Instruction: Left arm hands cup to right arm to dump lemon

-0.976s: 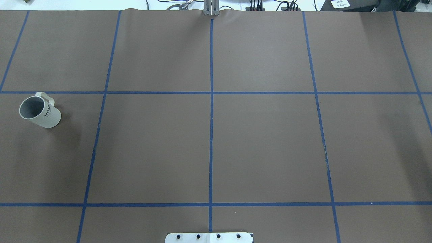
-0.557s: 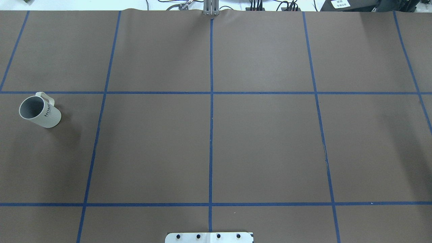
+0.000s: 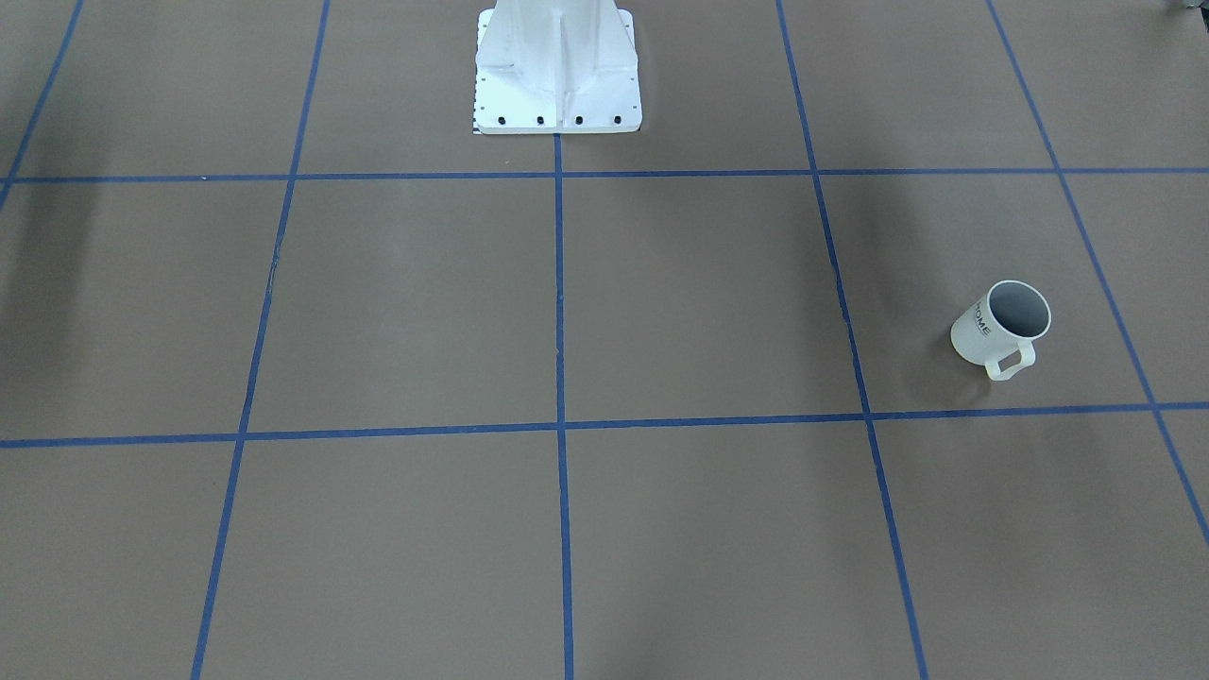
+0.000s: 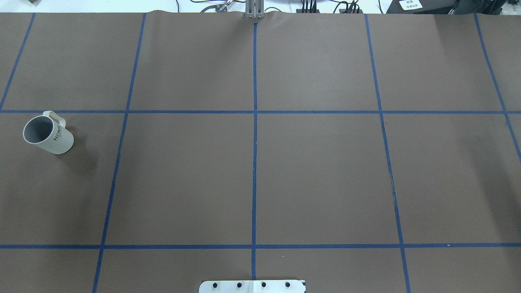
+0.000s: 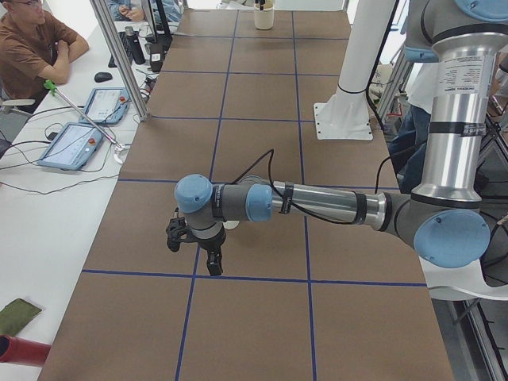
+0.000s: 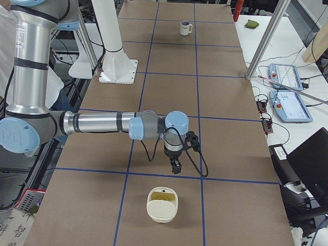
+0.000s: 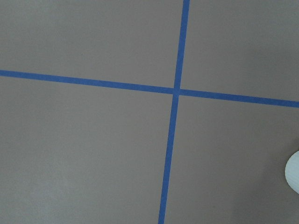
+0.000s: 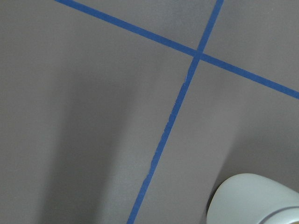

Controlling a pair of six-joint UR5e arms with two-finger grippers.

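The white "HOME" cup (image 4: 48, 135) stands upright at the table's left end; it also shows in the front-facing view (image 3: 1001, 326) and far off in the right view (image 6: 185, 28). Its visible inside looks grey, and no lemon shows in it. The left arm (image 5: 317, 205) reaches over that end, and its gripper (image 5: 196, 252) hangs above the table beside the cup, not touching it. The right arm (image 6: 97, 123) holds its gripper (image 6: 176, 166) above the table's right end. Neither gripper shows in the overhead or wrist views, but both are open.
A cream container (image 6: 162, 204) with something yellowish inside stands on the table in front of the right gripper; its rim shows in the right wrist view (image 8: 254, 198). The white robot base (image 3: 557, 66) stands at mid-table. Tablets and a seated person are beyond the table's far edge.
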